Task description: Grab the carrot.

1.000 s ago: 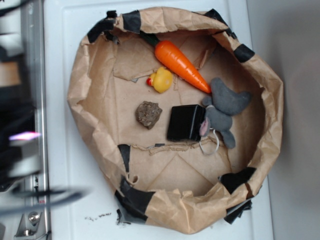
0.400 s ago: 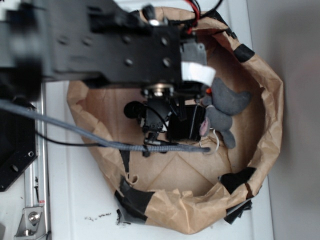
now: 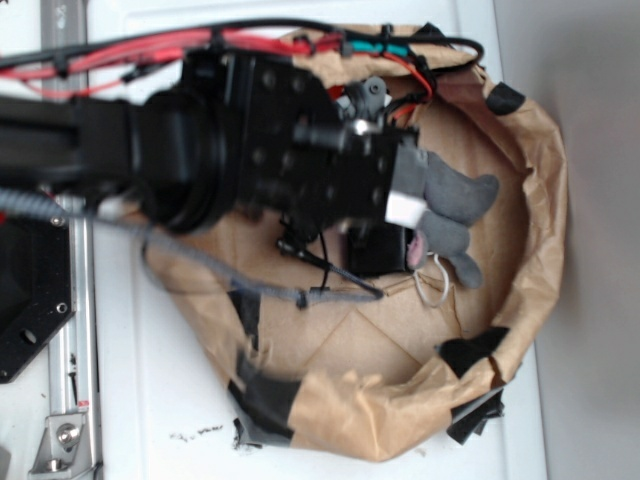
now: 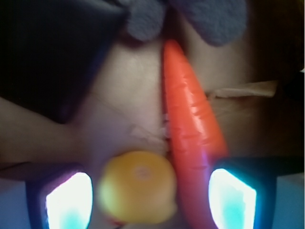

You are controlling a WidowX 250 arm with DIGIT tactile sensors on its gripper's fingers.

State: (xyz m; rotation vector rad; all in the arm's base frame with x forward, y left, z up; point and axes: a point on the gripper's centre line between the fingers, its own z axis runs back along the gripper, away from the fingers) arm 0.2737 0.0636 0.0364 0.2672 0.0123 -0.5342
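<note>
Robot arm now reaches over the paper-lined basket, hiding most of its contents.

A second ago we saw the carrot (image 4: 190, 143), yellow duck (image 4: 137, 187), rock and black box openly from above; now the arm (image 3: 250, 150) covers all but part of the box there. The grey plush mouse (image 3: 452, 210) sits slightly shifted. Red cables (image 3: 120, 55) have come into view along the top.

Beside the glossy orange tapered toy carrot (image 4: 190, 138), the round yellow rubber duck (image 4: 137, 187) fills the gap, touching it. Past the carrot's tip lies the grey plush mouse (image 4: 190, 16); a black box (image 4: 57, 52) stands opposite, with bare brown paper (image 4: 133, 95) between
</note>
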